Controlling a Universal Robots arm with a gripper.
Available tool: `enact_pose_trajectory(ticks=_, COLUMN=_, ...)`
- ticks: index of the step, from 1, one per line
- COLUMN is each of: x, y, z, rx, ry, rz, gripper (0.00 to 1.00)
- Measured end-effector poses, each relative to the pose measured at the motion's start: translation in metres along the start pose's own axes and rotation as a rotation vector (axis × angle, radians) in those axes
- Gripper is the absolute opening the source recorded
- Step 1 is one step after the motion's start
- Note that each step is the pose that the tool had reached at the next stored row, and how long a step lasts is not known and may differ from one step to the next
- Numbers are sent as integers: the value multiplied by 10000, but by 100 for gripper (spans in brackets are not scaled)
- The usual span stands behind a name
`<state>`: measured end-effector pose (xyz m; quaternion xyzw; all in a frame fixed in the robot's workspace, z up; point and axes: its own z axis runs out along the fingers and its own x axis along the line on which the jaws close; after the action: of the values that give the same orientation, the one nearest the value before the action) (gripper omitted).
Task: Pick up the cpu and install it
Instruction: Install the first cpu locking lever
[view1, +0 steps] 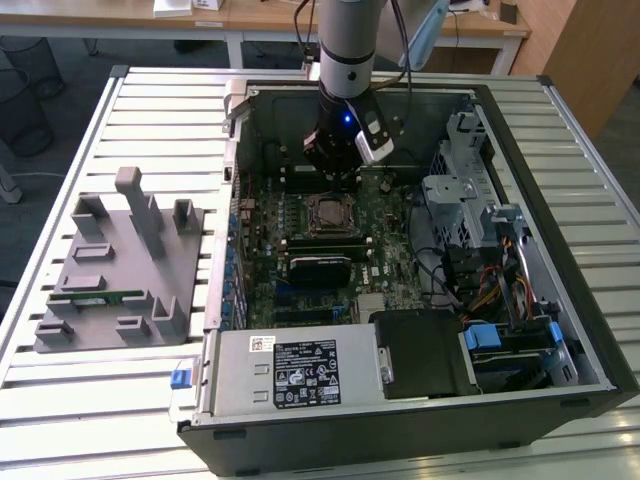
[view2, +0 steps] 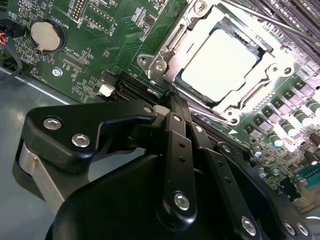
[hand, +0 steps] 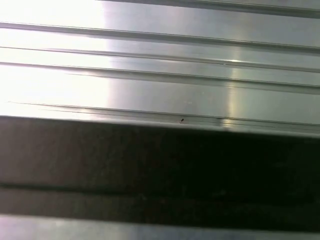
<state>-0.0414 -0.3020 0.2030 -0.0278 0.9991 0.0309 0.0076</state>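
My gripper (view2: 172, 102) sits nearest the lens in the second wrist view, fingers pinched together, holding nothing. Just beyond the tips, the cpu (view2: 222, 62) lies flat in its socket (view2: 150, 62) on the motherboard (view2: 90, 30), framed by the metal bracket, seemingly installed.

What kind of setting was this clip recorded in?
Probably a lab or office workshop bench for computer assembly. An open black desktop computer case lies on a ribbed aluminium table, beside a grey plastic parts fixture. Wooden desks stand behind. The silver-topped cpu sits in its socket.
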Motion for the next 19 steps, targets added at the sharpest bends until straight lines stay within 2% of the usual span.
enact_pose_trajectory(ticks=10, x=-9, y=-3, z=37, rx=10, ry=4, rz=-1, gripper=11)
enact_pose_trajectory(ticks=19, x=-13, y=-3, z=33, rx=18, ry=4, rz=-1, gripper=11)
